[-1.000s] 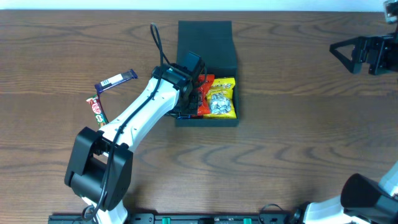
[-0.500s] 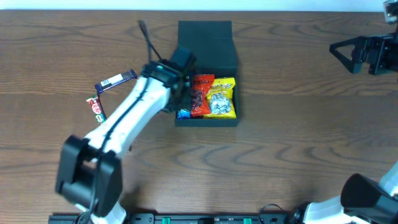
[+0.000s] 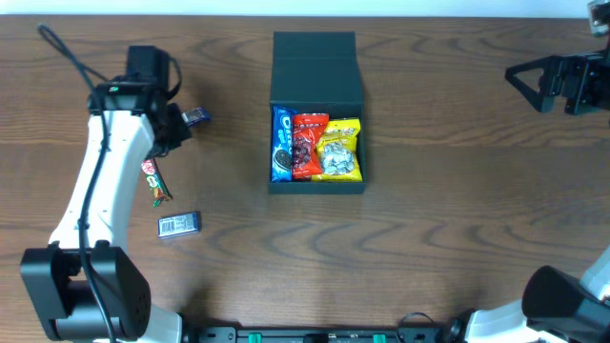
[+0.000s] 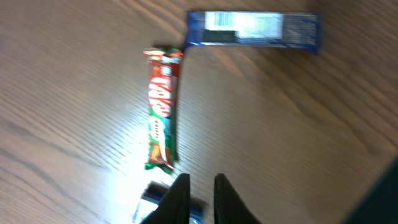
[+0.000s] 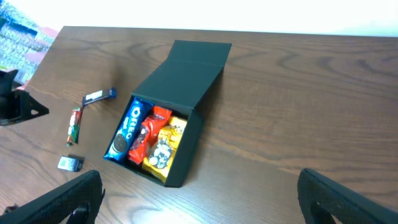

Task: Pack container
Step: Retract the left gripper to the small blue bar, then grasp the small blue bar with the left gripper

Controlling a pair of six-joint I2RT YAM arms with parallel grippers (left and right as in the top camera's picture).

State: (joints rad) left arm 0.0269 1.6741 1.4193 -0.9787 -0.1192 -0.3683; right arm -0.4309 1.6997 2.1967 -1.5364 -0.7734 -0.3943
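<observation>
The container [image 3: 317,67] is a dark box standing open at the table's middle, its lid laid back. Inside lie a blue Oreo pack [image 3: 282,143], a red packet [image 3: 307,145] and a yellow packet [image 3: 339,150]; the right wrist view shows the container [image 5: 193,68] too. My left gripper [image 3: 179,129] hovers over loose snacks at the far left. Its fingers [image 4: 180,196] stand a narrow gap apart with nothing between them. Below it lie a KitKat bar [image 4: 163,109] and a blue bar [image 4: 254,29]. My right gripper [image 3: 548,81] hangs wide open and empty at the far right.
A small blue packet [image 3: 179,224] lies near the front left, partly under my left fingertips in the left wrist view. The KitKat bar [image 3: 152,181] lies beside my left arm. The blue bar [image 3: 197,116] peeks out from behind the left gripper.
My left arm has swung out of the container and far to the left, over the loose snacks. The Oreo pack now shows in the box. The left jaws have parted slightly.
</observation>
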